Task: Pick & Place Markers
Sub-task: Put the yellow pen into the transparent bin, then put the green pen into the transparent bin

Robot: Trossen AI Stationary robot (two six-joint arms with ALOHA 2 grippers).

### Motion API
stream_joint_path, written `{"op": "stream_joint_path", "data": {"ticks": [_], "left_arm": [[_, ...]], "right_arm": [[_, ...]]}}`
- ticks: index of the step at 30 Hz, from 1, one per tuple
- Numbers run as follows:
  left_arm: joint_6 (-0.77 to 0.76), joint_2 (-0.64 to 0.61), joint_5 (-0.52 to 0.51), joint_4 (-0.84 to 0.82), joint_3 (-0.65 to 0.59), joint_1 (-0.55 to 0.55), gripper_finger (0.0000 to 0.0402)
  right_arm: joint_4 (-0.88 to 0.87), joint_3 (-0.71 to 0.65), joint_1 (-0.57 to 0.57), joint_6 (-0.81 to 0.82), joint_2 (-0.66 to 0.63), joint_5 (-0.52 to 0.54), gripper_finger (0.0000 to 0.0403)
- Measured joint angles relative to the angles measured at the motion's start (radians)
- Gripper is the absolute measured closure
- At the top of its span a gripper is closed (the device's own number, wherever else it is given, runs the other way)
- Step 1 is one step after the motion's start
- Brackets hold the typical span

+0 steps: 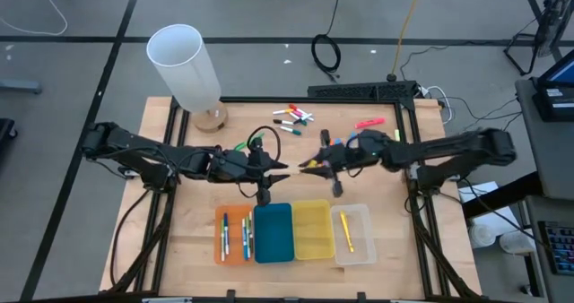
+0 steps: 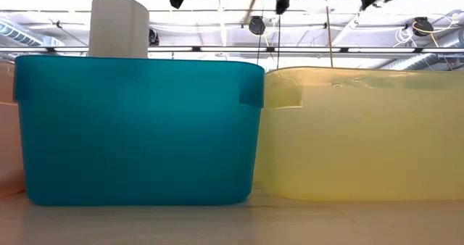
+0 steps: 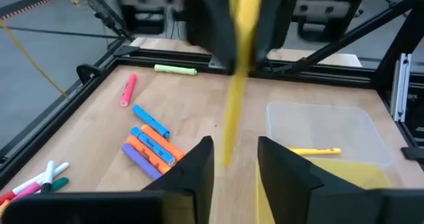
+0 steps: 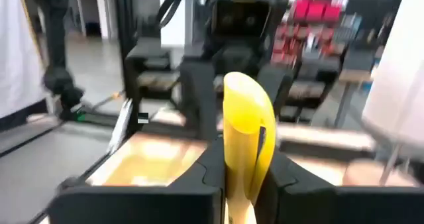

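- Four trays stand in a row at the table's near edge: orange tray (image 1: 233, 236) with several markers, blue tray (image 1: 273, 233), yellow tray (image 1: 312, 229), and clear tray (image 1: 354, 235) with one yellow pen (image 1: 347, 232).
- Beyond the blue tray, above the table, the two grippers meet tip to tip.
- Right gripper (image 1: 314, 167) is clamped on a yellow marker (image 4: 246, 144).
- Left gripper (image 3: 232, 161) stands narrowly parted around that marker's free end.
- Farther from the blue tray, loose markers (image 1: 293, 116) lie near the far edge, beside a white cylinder (image 1: 185, 68).
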Motion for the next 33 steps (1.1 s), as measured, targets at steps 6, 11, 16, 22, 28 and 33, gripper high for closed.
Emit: {"op": "stream_joint_path", "data": {"ticks": [6, 11, 16, 22, 28, 33], "left_arm": [[0.000, 0.000, 0.000, -0.006, 0.000, 0.000, 0.0251], [-0.002, 0.000, 0.000, -0.006, 0.000, 0.000, 0.0251], [-0.014, 0.000, -0.001, -0.006, 0.000, 0.000, 0.0262], [-0.021, 0.000, -0.001, -0.004, 0.000, 0.001, 0.0273], [-0.019, 0.000, -0.001, -0.004, 0.000, 0.001, 0.0273], [-0.019, 0.000, -0.001, -0.005, 0.000, 0.001, 0.0273]], "right_arm": [[-0.622, 0.000, 0.078, 0.149, -0.216, -0.055, 0.0377], [-0.713, -0.142, 0.233, 0.360, -0.348, -0.053, 0.0377], [-0.436, -0.350, 0.376, 0.546, -0.430, -0.024, 0.0377], [-0.153, -0.527, 0.460, 0.582, -0.451, -0.025, 0.0309], [-0.030, -0.578, 0.461, 0.491, -0.451, 0.030, 0.0223], [0.043, -0.578, 0.460, 0.384, -0.451, 0.077, 0.0182]]}}
